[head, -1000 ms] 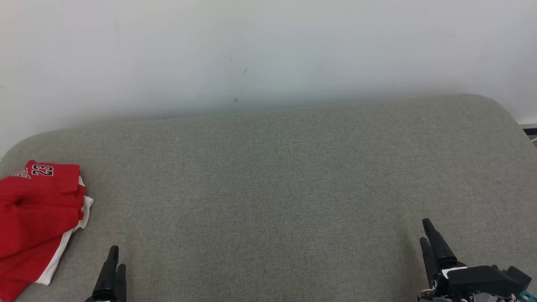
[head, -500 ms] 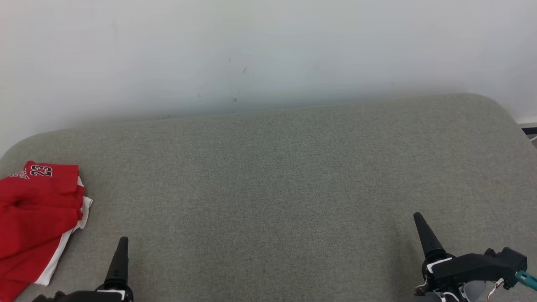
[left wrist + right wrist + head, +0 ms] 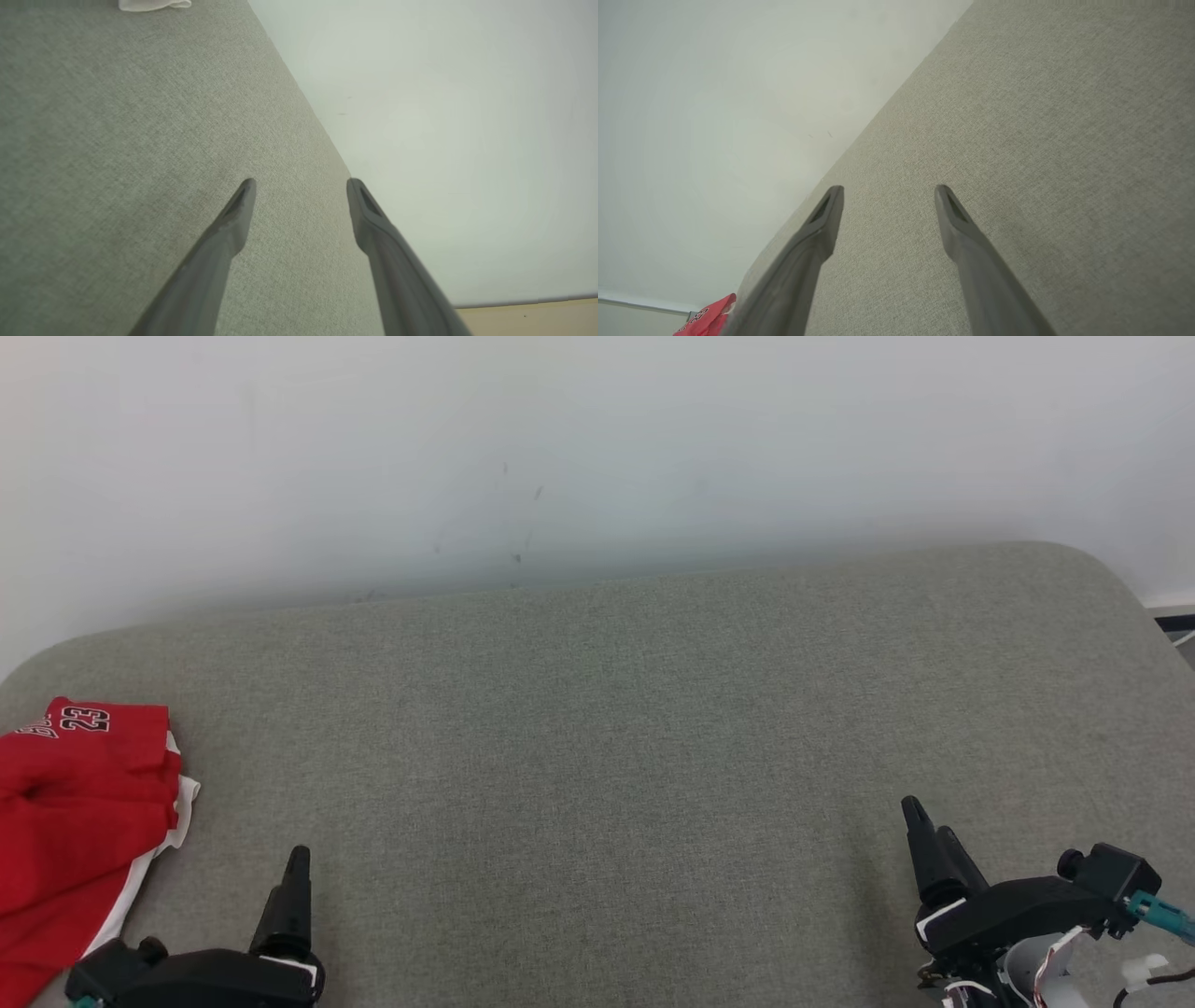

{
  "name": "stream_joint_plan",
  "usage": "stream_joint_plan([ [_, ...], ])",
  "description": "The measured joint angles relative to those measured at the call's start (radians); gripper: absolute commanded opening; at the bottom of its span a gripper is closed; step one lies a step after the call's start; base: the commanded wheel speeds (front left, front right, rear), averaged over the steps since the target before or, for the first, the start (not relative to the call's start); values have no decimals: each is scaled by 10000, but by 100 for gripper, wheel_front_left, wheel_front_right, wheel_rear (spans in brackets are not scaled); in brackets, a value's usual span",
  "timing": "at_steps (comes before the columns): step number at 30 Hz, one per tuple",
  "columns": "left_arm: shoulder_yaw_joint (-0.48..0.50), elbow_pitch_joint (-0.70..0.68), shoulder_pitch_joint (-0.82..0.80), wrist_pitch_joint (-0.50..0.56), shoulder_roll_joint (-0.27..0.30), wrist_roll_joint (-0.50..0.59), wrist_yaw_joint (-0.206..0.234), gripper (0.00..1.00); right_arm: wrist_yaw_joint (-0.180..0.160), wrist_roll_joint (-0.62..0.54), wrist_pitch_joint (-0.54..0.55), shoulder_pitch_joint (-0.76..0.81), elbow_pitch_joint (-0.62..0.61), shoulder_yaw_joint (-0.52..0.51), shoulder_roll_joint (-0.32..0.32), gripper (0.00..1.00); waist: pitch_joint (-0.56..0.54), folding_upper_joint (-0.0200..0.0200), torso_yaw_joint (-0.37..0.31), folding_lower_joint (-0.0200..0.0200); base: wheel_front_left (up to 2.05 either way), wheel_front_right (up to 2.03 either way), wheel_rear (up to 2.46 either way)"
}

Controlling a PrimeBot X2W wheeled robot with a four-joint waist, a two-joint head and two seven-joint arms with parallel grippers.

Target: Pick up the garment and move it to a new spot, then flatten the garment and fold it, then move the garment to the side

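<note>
The red garment (image 3: 79, 803), white-trimmed and numbered 23, lies bunched at the 9 o'clock edge of the grey fabric-covered counter (image 3: 597, 728), partly cut off by the head view. Both hands hang low over bare fabric: the left hand (image 3: 297, 861) at 7 o'clock, near the garment but apart from it, and the right hand (image 3: 926, 819) at 5 o'clock, well apart. Each has its fingers spread wide and grips nothing. The loose heap suggests to me the pick-up step is in hand, though I can't be sure. The left hand would need to swing toward 9 o'clock, pinch an edge and carry it to the open middle. Nothing blocks the way. A pale wall (image 3: 597, 448) rises at 12 o'clock, and the rounded counter corner beside the garment could let cloth slip off.
</note>
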Motion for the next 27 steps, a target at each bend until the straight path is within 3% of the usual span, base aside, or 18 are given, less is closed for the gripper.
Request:
stream_joint_plan([
  [27,-1732,495,-737,-991,709,3591,807,100,-706,-4117,-1026,-463,370,976,-420,100,-52,0,75,0,0,0,0],
])
